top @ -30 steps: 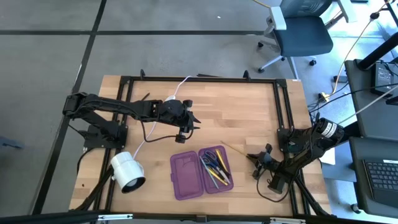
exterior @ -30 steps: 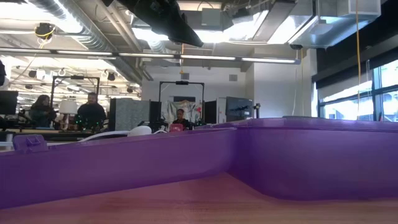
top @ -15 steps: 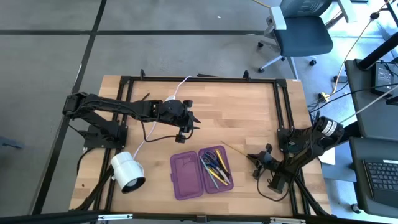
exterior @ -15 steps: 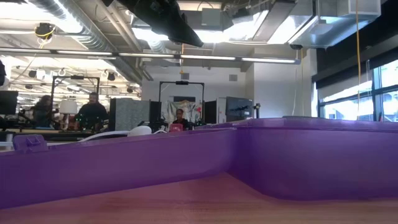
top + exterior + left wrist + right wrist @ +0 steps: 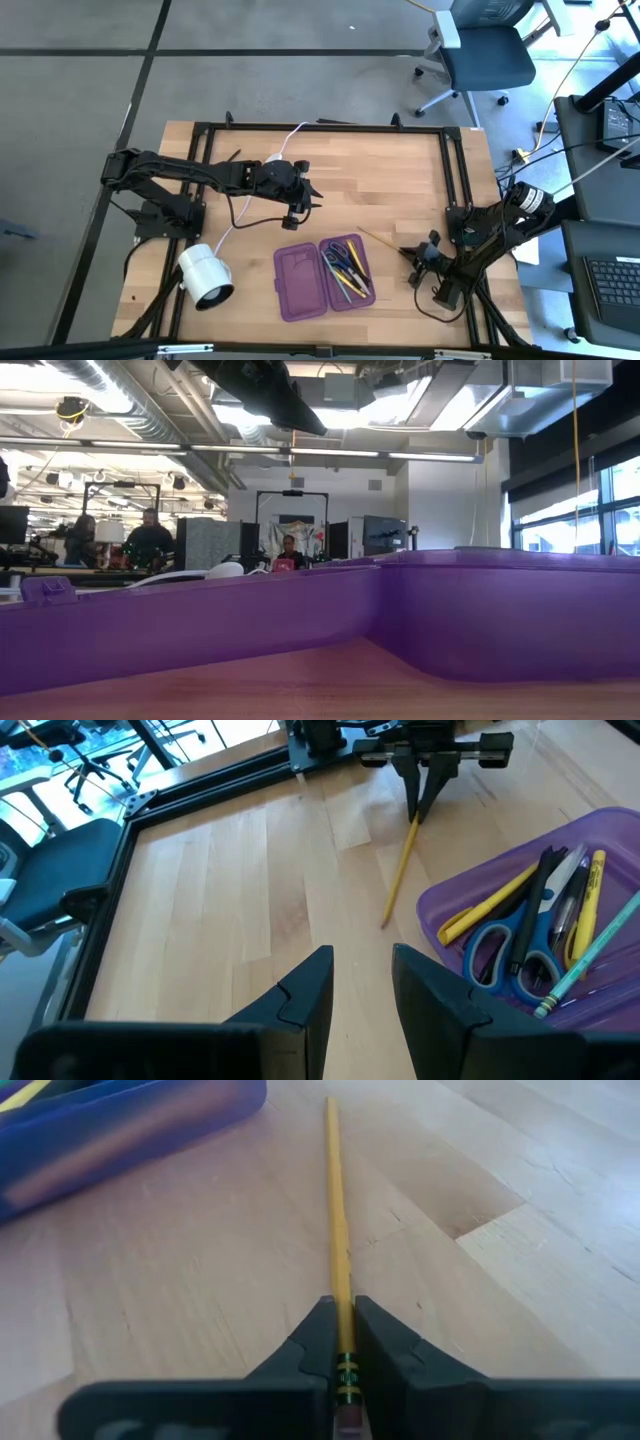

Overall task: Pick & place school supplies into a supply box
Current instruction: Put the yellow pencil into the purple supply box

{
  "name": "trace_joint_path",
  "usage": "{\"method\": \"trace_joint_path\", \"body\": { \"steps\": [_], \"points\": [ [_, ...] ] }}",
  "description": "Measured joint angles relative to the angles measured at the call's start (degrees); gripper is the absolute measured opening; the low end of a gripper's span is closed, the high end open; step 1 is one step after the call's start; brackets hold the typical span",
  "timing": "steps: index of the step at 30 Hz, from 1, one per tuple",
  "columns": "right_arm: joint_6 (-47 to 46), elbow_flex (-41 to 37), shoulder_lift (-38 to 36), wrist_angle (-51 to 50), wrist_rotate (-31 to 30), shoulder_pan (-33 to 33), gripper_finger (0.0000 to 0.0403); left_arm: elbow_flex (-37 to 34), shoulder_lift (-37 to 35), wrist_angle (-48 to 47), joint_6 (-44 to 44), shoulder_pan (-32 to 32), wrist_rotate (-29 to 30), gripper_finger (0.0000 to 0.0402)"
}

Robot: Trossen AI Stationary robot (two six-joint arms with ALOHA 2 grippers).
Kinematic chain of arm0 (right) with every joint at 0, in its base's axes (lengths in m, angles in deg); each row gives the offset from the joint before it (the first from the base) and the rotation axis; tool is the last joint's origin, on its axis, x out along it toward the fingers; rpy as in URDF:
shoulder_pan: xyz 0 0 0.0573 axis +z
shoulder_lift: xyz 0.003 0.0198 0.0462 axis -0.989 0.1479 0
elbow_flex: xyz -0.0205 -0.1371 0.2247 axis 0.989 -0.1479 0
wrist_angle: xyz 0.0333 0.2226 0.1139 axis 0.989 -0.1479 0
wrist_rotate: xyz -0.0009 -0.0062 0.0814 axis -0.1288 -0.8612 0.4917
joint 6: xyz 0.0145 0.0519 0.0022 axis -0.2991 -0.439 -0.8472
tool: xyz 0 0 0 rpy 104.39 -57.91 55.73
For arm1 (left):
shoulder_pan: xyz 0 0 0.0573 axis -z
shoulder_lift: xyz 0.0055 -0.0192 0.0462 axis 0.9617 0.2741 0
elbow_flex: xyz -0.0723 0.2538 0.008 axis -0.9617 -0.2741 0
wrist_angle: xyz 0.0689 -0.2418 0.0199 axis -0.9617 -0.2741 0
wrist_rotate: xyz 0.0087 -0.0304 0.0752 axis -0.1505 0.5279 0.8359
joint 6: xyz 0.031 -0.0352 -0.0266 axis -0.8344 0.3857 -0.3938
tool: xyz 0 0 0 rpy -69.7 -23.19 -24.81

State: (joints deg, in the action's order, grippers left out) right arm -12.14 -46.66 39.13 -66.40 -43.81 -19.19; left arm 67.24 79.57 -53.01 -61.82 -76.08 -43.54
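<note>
Beside supply box: right end effector low, clamping pencil.

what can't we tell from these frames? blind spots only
- Low view: the purple pencil case wall fills the lower half of the frame, hiding everything inside the case.
- High view: supplies in the case are too small to count; the yellow pencil is a thin line.
- Right wrist view: right gripper shut on the pencil; its eraser end is cut off by the frame edge.
- Left wrist view: left gripper open; scissors partly under pens.
</note>
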Motion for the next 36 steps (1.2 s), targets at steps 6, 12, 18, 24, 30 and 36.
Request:
{"method": "trace_joint_path", "body": {
  "steps": [6,12,18,24,30,36],
  "points": [
    [0.0,0.0,0.0,-0.1,-0.6,0.0,0.0027,0.0,0.0,0.0,0.0,0.0,0.0,0.0098],
    [0.0,0.1,-0.1,-0.2,-1.2,0.0,0.0032,0.0,0.0,0.0,-0.1,0.0,0.0,0.0098],
    [0.0,1.9,-0.1,-3.1,-1.5,0.0,0.0027,0.0,0.0,0.0,-0.1,0.0,0.0,0.0098],
    [-3.4,5.6,-2.1,-13.5,-1.7,0.0,0.0032,0.0,0.0,0.0,-0.1,0.0,0.0,0.0098],
    [-6.2,10.9,-4.4,-25.2,-1.7,0.0,0.0029,0.0,0.0,0.0,0.0,0.0,0.0,0.0098],
    [-5.9,17.8,-5.3,-26.9,-1.0,-1.1,0.0035,0.0,0.0,0.0,0.0,0.0,0.0,0.0098]
  ]
}}
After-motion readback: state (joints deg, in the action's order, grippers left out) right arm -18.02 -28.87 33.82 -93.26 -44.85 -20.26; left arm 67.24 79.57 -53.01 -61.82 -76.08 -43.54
